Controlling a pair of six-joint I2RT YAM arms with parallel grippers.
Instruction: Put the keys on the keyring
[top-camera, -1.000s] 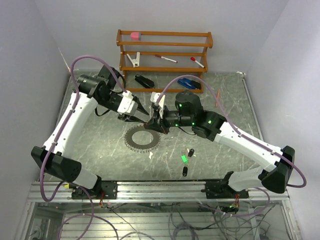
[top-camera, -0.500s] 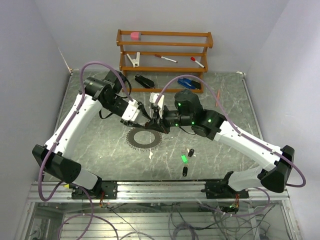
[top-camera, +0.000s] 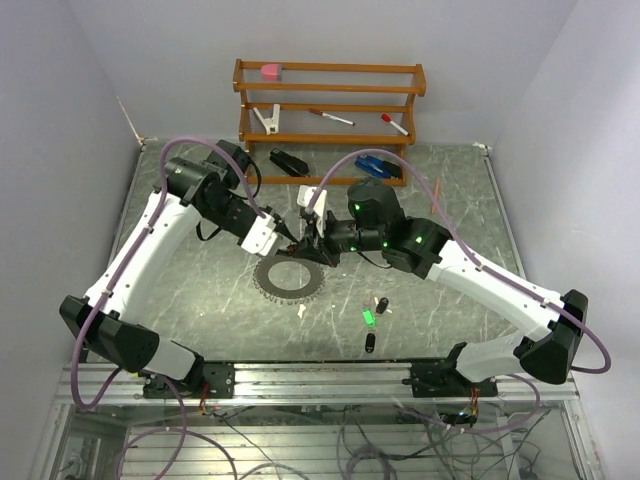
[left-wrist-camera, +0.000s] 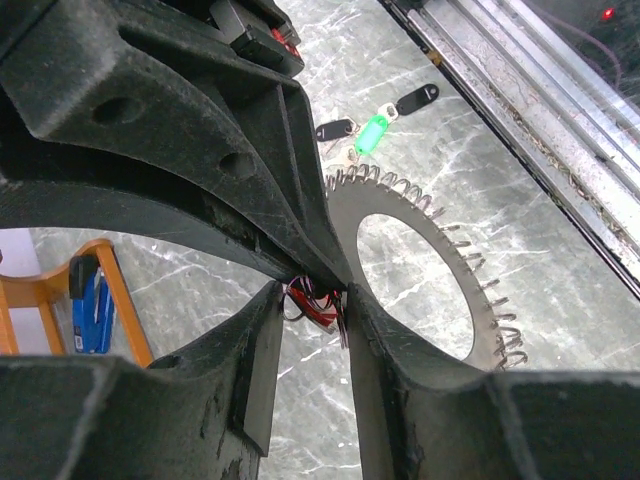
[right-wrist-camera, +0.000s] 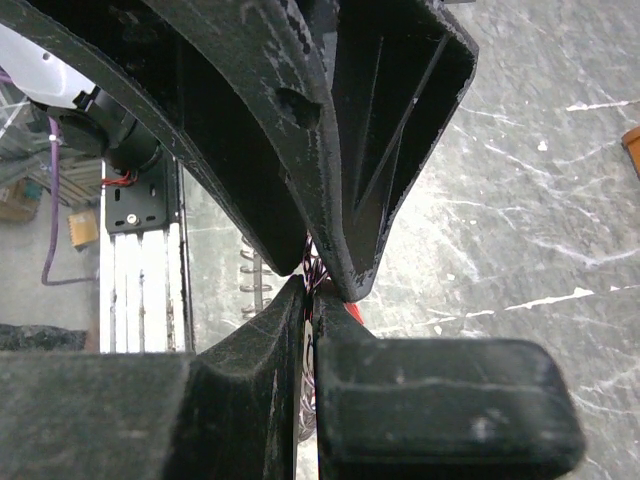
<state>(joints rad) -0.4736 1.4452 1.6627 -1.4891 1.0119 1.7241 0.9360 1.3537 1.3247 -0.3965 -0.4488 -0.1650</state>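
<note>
The keyring (top-camera: 287, 277) hangs in the air from my right gripper, and it also shows in the left wrist view (left-wrist-camera: 480, 300). My right gripper (top-camera: 311, 246) is shut on the keyring's edge with its wire loops. My left gripper (top-camera: 291, 241) is open by a narrow gap, with its jaws on either side of the red key (left-wrist-camera: 316, 307) and the wire loops. The green key (top-camera: 368, 318) and two black keys (top-camera: 381, 303) (top-camera: 369, 343) lie loose on the table right of the ring. They also show in the left wrist view: the green key (left-wrist-camera: 372, 133) and a black key (left-wrist-camera: 417, 98).
A wooden rack (top-camera: 330, 110) stands at the back with markers, a white clip and a pink eraser. A black stapler (top-camera: 288, 162) and a blue item (top-camera: 378, 167) lie in front of it. The metal rail (top-camera: 320, 380) runs along the near edge.
My left gripper has swung right and down until its tips meet the right gripper's tips around the red key. The right arm and the keyring have stayed put.
</note>
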